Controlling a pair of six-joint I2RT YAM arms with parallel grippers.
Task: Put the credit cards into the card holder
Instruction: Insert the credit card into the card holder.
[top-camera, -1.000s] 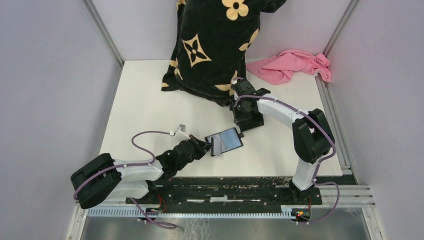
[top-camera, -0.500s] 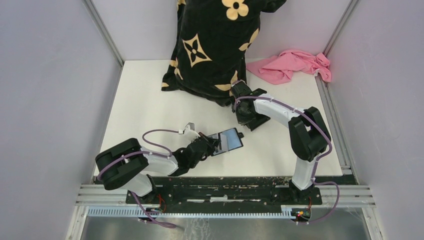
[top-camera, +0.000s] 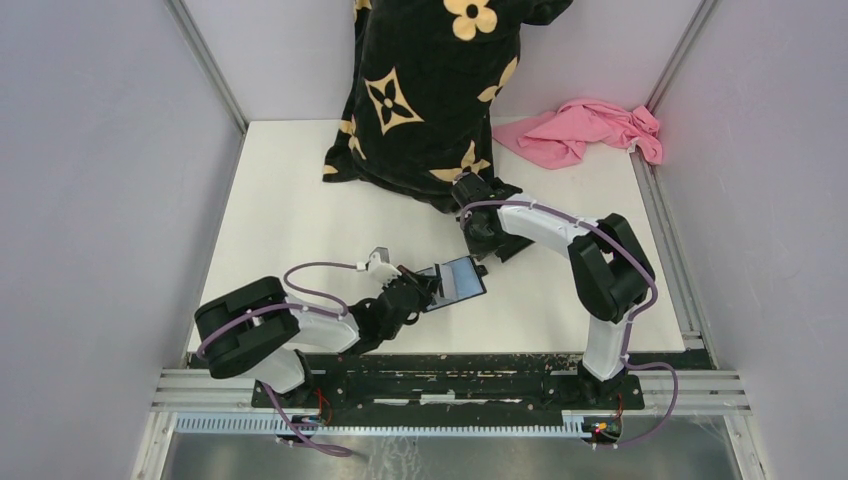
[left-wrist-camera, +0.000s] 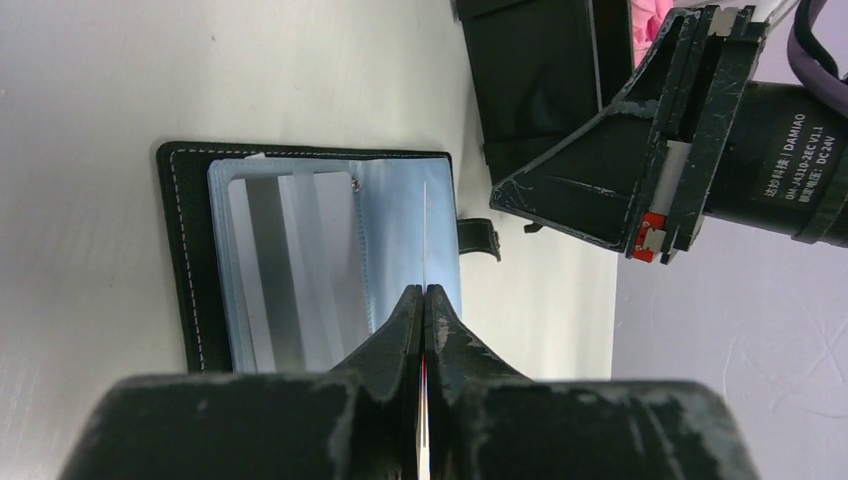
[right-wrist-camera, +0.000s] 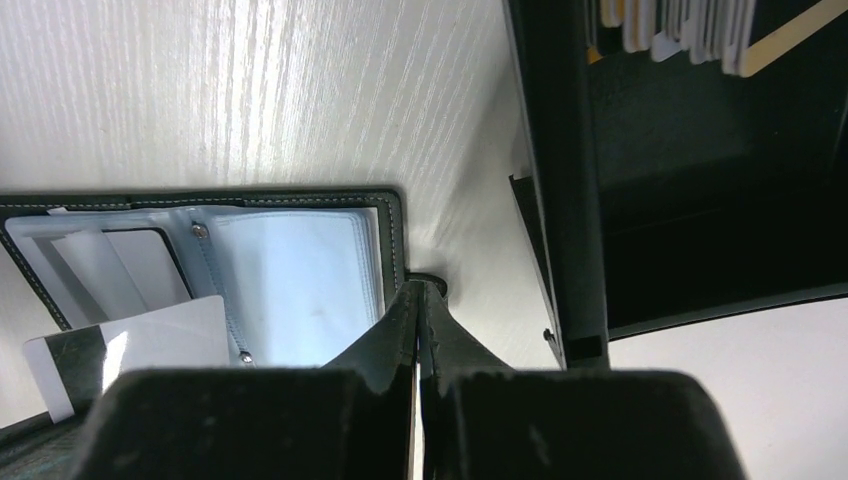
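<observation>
The card holder (top-camera: 462, 277) lies open on the table, black with clear greyish pockets (left-wrist-camera: 310, 260). My left gripper (left-wrist-camera: 424, 292) is shut on a whitish-grey credit card (left-wrist-camera: 425, 230), seen edge-on over the holder's right page. The same card shows flat, with a dark stripe, in the right wrist view (right-wrist-camera: 150, 340). My right gripper (right-wrist-camera: 418, 292) is shut, its tips at the holder's strap tab (right-wrist-camera: 432, 281) on the edge nearest the tray. From above, the left gripper (top-camera: 428, 288) and right gripper (top-camera: 481, 252) flank the holder. No blue card shows.
A black shallow tray (right-wrist-camera: 560, 180) with several cards (right-wrist-camera: 680, 25) standing in it sits just beyond the holder, beside the right gripper. A black cushion with yellow flowers (top-camera: 425, 90) and a pink cloth (top-camera: 585, 130) lie at the back.
My left arm has moved forward and to the right while keeping the card at the holder. My right gripper has shifted down to the holder's strap edge.
</observation>
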